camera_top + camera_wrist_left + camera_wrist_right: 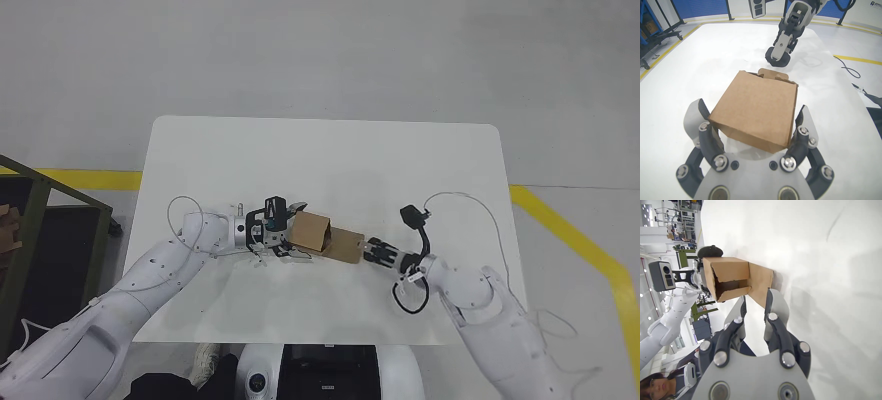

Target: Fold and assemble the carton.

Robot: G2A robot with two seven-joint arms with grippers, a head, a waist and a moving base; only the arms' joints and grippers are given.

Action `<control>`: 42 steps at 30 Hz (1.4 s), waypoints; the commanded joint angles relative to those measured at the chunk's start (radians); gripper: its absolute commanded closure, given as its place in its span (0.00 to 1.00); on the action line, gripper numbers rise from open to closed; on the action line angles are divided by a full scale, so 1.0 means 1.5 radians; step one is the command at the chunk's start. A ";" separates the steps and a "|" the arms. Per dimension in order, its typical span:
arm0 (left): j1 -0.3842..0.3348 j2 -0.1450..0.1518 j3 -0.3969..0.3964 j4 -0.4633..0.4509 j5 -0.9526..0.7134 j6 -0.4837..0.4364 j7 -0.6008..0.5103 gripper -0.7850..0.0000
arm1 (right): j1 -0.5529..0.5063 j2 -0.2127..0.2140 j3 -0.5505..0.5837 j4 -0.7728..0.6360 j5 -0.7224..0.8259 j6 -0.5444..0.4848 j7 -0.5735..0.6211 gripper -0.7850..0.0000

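**boxfan:** where's the carton sitting right now, and who's got it?

**me:** The carton point(328, 238) is lying on its side around the middle of the table point(400, 150). Its long axis runs straight from 1 of my grippers to the other. My left gripper point(752, 105) is spread wide around the closed end with 1 pad on each side wall, but it doesn't look like a proper clamp to me.

**boxfan:** and the right 1?

**me:** The right gripper point(756, 294) is at the opposite, open end, holding nothing. Its fingers are only part way apart. The loose flap point(761, 283) sticking out toward it lines up edge-on with the gap between them. Can't tell if a finger is touching it. So the open mouth faces my right arm, which makes that the nearer 1 for the folding. I reckon the left just braces while the right pushes that flap in along the carton's length.
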 commanded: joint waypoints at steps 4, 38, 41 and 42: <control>0.000 0.000 0.000 0.000 0.000 0.000 0.000 0.00 | 0.016 -0.002 -0.012 0.022 0.003 0.002 0.001 0.82; 0.000 0.000 0.000 0.000 0.000 0.000 0.000 0.00 | 0.036 0.000 -0.022 0.059 0.029 0.001 0.005 0.80; 0.000 0.000 0.000 0.000 0.000 0.000 0.000 0.00 | 0.042 -0.001 -0.028 0.067 0.033 -0.002 0.006 0.81; 0.000 0.000 0.000 0.000 0.000 0.000 0.000 0.00 | 0.045 -0.002 -0.032 0.070 0.034 -0.002 0.008 0.81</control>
